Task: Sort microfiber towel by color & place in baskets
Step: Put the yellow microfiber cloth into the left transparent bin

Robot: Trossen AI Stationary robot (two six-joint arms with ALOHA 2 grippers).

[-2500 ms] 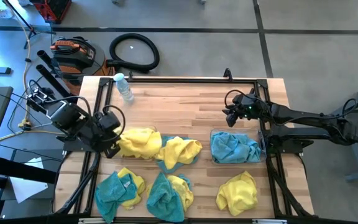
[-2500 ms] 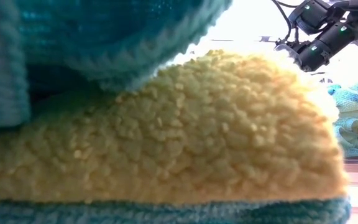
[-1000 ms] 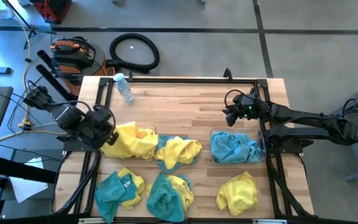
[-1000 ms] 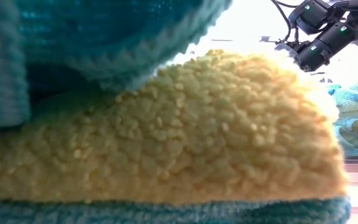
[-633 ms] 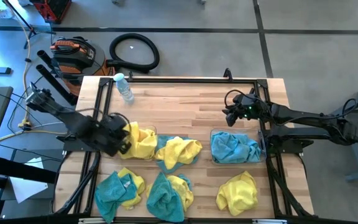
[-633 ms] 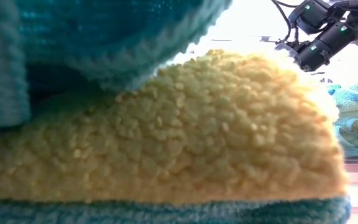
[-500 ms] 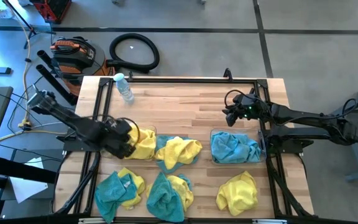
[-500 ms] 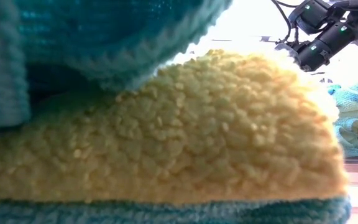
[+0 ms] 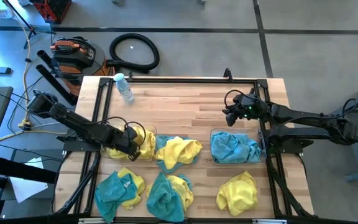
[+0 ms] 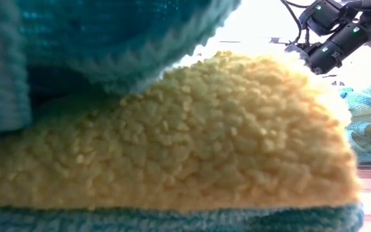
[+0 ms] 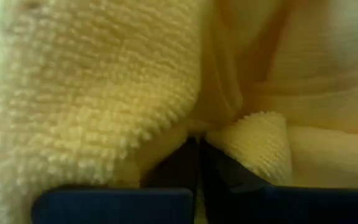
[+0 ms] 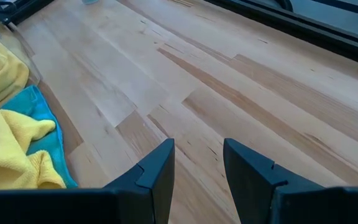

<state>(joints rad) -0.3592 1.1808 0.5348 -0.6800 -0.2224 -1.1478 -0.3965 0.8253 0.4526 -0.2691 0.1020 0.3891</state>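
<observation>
Reaching into the left basket (image 9: pixel 149 133), the left gripper (image 9: pixel 133 144) sits pressed in yellow towels (image 9: pixel 143 142); whether its fingers grip cloth I cannot tell. Right gripper (image 9: pixel 230 115) hovers narrowly open beyond the right basket (image 9: pixel 215 133) of teal towels (image 9: pixel 234 148).

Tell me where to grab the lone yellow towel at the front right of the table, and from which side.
Grip the yellow towel at its raised crumpled middle, coming straight down from above. It lies in a loose heap on bare wood, apart from the other cloths, so no flat edge offers itself. The right gripper hovers open behind the teal-filled basket, nearest it.
</observation>
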